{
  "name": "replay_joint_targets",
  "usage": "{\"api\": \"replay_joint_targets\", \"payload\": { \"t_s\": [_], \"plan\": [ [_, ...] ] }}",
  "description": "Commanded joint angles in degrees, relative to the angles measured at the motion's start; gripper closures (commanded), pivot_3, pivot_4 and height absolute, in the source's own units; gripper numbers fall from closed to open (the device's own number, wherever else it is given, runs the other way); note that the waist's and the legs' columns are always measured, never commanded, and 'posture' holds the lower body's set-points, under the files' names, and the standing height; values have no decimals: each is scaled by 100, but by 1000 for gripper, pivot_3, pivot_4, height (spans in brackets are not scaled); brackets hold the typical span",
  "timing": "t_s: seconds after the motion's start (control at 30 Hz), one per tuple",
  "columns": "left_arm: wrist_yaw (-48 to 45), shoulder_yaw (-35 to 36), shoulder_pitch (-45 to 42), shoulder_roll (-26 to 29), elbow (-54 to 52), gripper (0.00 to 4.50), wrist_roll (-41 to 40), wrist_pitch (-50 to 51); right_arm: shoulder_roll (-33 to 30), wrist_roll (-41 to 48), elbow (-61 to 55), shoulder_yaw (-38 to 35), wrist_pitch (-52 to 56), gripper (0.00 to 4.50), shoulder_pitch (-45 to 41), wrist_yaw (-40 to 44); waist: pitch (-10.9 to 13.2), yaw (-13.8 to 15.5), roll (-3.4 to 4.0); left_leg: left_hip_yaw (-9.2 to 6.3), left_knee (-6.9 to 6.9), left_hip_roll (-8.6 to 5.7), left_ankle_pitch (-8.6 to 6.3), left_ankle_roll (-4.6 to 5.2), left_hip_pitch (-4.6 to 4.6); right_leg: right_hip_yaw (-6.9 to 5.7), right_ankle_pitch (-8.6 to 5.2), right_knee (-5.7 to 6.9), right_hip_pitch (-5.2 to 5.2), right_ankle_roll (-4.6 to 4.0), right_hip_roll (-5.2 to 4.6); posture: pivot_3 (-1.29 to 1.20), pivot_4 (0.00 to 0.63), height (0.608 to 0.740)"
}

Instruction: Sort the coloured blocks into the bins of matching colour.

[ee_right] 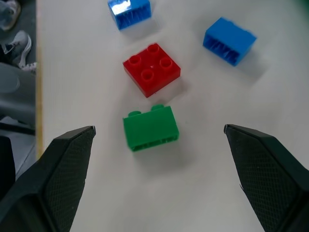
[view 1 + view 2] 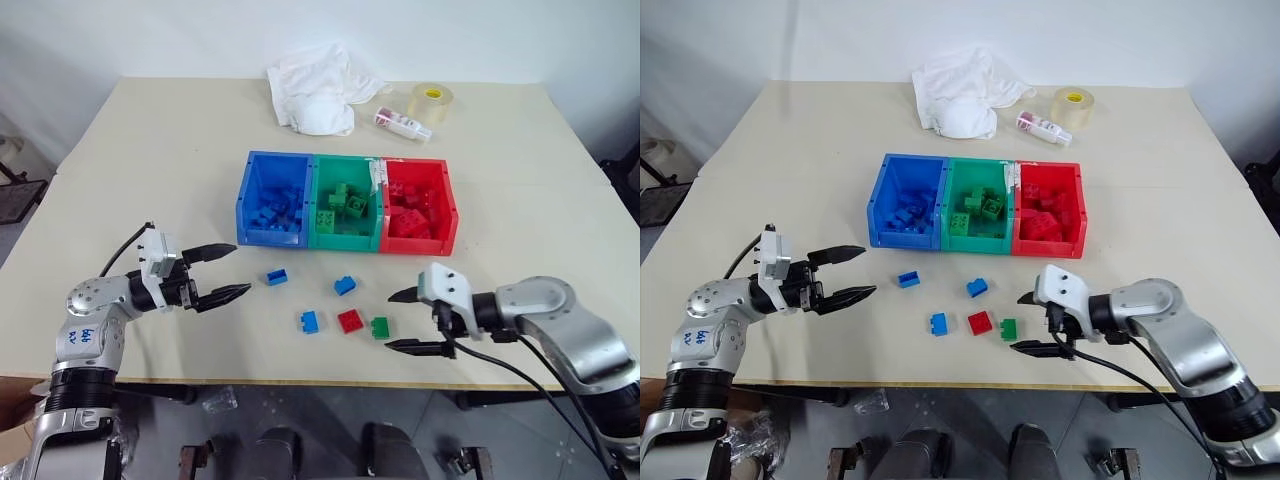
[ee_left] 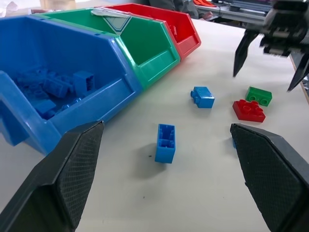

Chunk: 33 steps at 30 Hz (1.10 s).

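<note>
I see five loose blocks on the counter (image 2: pixel 150 150) in front of the bins. A blue block (image 2: pixel 277 277) lies nearest the blue bin (image 2: pixel 272 199), a second blue block (image 2: pixel 345 285) sits in front of the green bin (image 2: pixel 345 203), and a third blue block (image 2: pixel 309 321) is closer to the counter's near edge. Just beside that one is the red block (image 2: pixel 349 321), studs up, and the green block (image 2: pixel 379 327) lies on its side right next to the red one. The red bin (image 2: pixel 417 205) closes the row on my right; all three bins already hold blocks of their own colour.

My right gripper (image 2: pixel 408 321) hangs just to the right of the green block, its jaws spread wide with nothing between them; through its wrist camera the green block lies between the two fingers (image 1: pixel 65 169), untouched. My left gripper (image 2: pixel 226 270) hovers left of the first blue block, jaws likewise wide apart and empty.

Behind the bins I can make out a crumpled white cloth (image 2: pixel 318 86), a small bottle (image 2: pixel 402 123) and a roll of clear tape (image 2: pixel 432 102).
</note>
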Motion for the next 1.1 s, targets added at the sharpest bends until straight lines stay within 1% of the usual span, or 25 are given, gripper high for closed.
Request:
{"api": "replay_joint_targets", "payload": {
  "t_s": [0.03, 0.13, 0.27, 0.33, 0.37, 0.5, 0.6, 0.67, 0.77, 0.93, 1.0, 1.03, 1.1],
  "plan": [
    [0, 132, 99, 101, -252, 0, -87, 0, 121, -275, 130, 257, -193, 32, -140, -59, 0, -14, 0, 0, 0, 1, 0, 0, 0, -1, 0, 0, 0, 0, 1, 0, 150, 740],
    [19, 164, 146, 126, -328, 0, -111, 31, 243, -373, 315, 362, -275, 677, -229, -77, 0, -18, 0, 0, 0, 4, 0, 0, 1, -2, 0, 2, 0, 0, 2, 0, 150, 740],
    [58, 192, 190, 131, -435, 0, -135, 78, 388, -359, 334, 287, -322, 2027, -329, -92, 0, -21, 0, 0, -1, 5, 0, -1, 1, -3, 0, 2, -1, 0, 3, 0, 150, 740],
    [50, 211, 215, 142, -452, 0, -145, 84, 421, -328, 276, 242, -289, 2797, -346, -94, 0, -20, 0, 0, -1, 4, 0, -1, 1, -3, 0, 3, -2, 0, 3, 0, 150, 740],
    [54, 212, 221, 141, -457, 0, -143, 85, 440, -294, 243, 195, -288, 3058, -372, -93, 0, -19, 0, 0, -1, 4, 0, -1, 1, -3, 0, 3, -1, 0, 3, 0, 150, 740],
    [55, 217, 226, 146, -460, 0, -150, 91, 680, 14, 86, -94, -72, 3056, -694, -210, 0, -20, 0, 0, -1, 4, 1, -1, 1, -2, 0, 3, -2, 0, 3, 0, 150, 740],
    [45, 230, 217, 158, -452, 0, -152, 92, 927, 151, 230, -279, 27, 3056, -1202, -384, 0, -32, 0, 1, 0, 4, 1, -1, 1, -2, 0, 3, -2, 0, 3, 0, 150, 740],
    [44, 245, 207, 170, -443, 0, -149, 90, 1117, 131, 526, -305, -54, 3056, -1662, -460, 0, -31, 0, 0, -2, 5, 1, -1, 1, -3, 0, 4, -5, 0, 4, 0, 150, 740],
    [42, 275, 183, 186, -435, 0, -142, 94, 1470, -6, 1153, -305, -324, 3056, -2287, -636, 0, -57, 0, 0, -2, 4, 1, -2, 1, -3, 0, 6, -5, 0, 3, 0, 150, 740],
    [61, 310, 148, 210, -412, 0, -98, 48, 2051, -709, 3001, -10, -1209, 3056, -3392, -956, 0, -123, 0, -3, -3, -1, 1, -2, 1, -6, 0, 15, -8, 0, 2, 0, 150, 740],
    [117, 301, 130, 162, -446, 0, -85, 19, 2216, -951, 3712, 36, -1598, 2334, -3678, -1087, 0, -169, 0, -13, -4, -1, 1, -2, 1, -10, 0, 19, -8, 0, 2, 0, 150, 740],
    [145, 295, 146, 133, -481, 0, -84, 4, 2256, -1054, 3963, 65, -1796, 2050, -3754, -1093, 0, -181, 0, -13, -6, -2, 1, -2, 1, -11, 0, 20, -8, 0, 2, 0, 150, 740],
    [189, 288, 247, 93, -636, 0, -122, 26, 2290, -1152, 4203, 63, -1983, 1320, -3827, -1050, 0, -195, 0, -16, -11, -1, 1, -2, 1, -16, 0, 23, -12, -1, 2, 0, 150, 740]
  ]
}}
